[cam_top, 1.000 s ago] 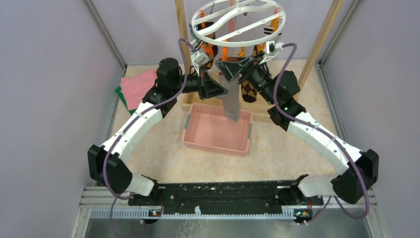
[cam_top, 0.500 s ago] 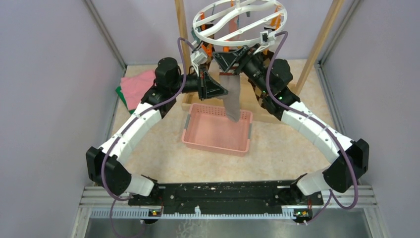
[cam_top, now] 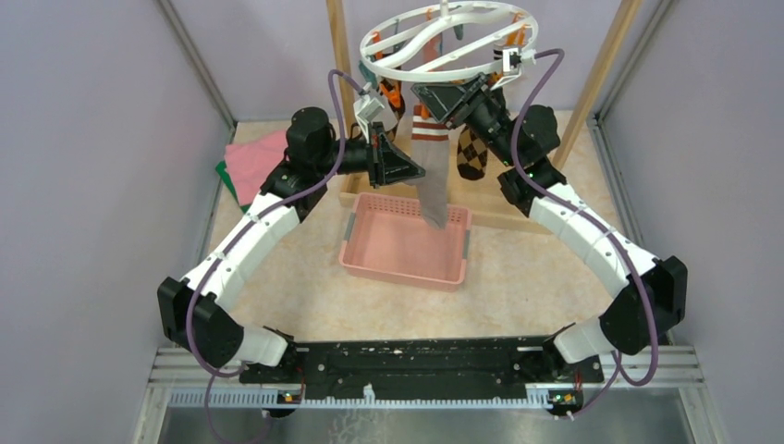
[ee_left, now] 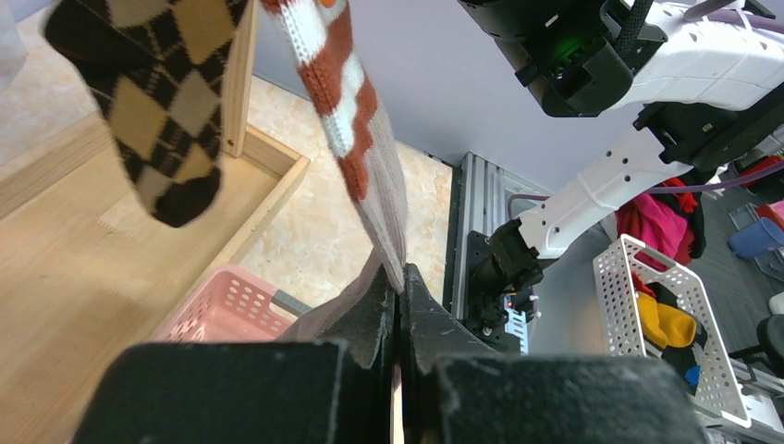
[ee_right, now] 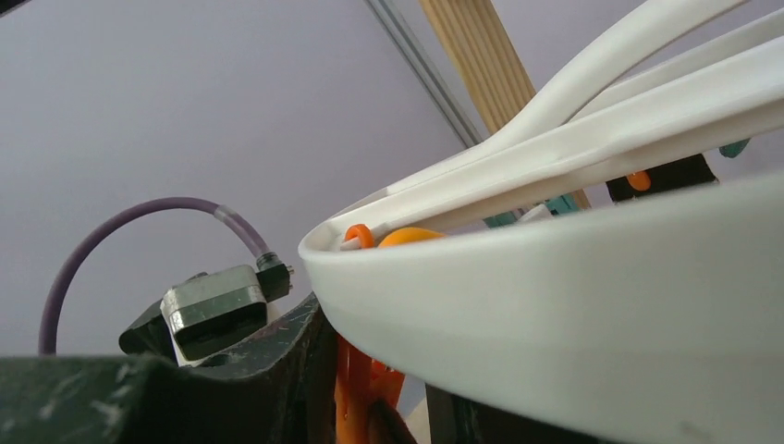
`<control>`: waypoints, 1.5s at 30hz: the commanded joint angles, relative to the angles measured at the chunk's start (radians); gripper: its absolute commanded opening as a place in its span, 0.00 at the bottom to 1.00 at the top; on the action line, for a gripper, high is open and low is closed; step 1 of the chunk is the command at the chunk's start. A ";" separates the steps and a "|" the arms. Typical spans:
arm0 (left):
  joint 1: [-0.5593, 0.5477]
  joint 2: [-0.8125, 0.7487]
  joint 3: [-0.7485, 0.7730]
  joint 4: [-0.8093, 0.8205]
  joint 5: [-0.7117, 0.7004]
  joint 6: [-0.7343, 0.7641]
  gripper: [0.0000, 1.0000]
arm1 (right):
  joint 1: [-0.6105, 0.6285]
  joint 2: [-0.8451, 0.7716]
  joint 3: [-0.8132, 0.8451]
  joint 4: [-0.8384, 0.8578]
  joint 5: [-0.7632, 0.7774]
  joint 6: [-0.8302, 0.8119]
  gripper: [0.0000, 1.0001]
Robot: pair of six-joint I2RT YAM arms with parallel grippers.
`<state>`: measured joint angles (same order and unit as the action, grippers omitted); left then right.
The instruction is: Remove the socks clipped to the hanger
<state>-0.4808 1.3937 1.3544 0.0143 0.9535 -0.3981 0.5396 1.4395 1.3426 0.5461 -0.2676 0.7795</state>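
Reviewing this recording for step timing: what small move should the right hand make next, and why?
Probably squeeze the orange clip fully. The right hand straddles it under the hanger ring, it seems to hold the striped-cuff grey sock, and the left hand pinches that sock above the pink basket, ready to take it.

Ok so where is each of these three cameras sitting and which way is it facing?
Top: above and behind the bases, looking down and forward at the hanger, striped sock and basket; both arms show.
Left wrist: on the left arm, looking along the left end effector, shut on the striped sock; the right arm crosses behind.
Right wrist: on the right arm, looking across the hanger's rim; an orange clip sits between the jaws of the right end effector.
Shared: top and left wrist both show the striped sock.
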 commanded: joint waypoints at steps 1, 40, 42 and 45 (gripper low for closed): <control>-0.006 -0.039 0.024 0.015 0.023 0.003 0.00 | -0.009 0.002 0.017 0.086 -0.044 0.045 0.29; 0.028 -0.134 0.042 -0.218 -0.616 0.535 0.99 | -0.223 -0.210 -0.105 -0.251 -0.068 -0.008 0.14; 0.050 -0.101 0.091 -0.222 -0.583 0.510 0.99 | -0.251 -0.221 -0.108 -0.272 -0.073 -0.016 0.20; 0.065 -0.072 0.137 -0.208 -0.528 0.490 0.94 | -0.307 -0.213 -0.103 -0.285 -0.123 -0.001 0.25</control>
<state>-0.4381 1.2915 1.4105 -0.2527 0.3786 0.1184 0.3069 1.2564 1.2488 0.3305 -0.3645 0.7887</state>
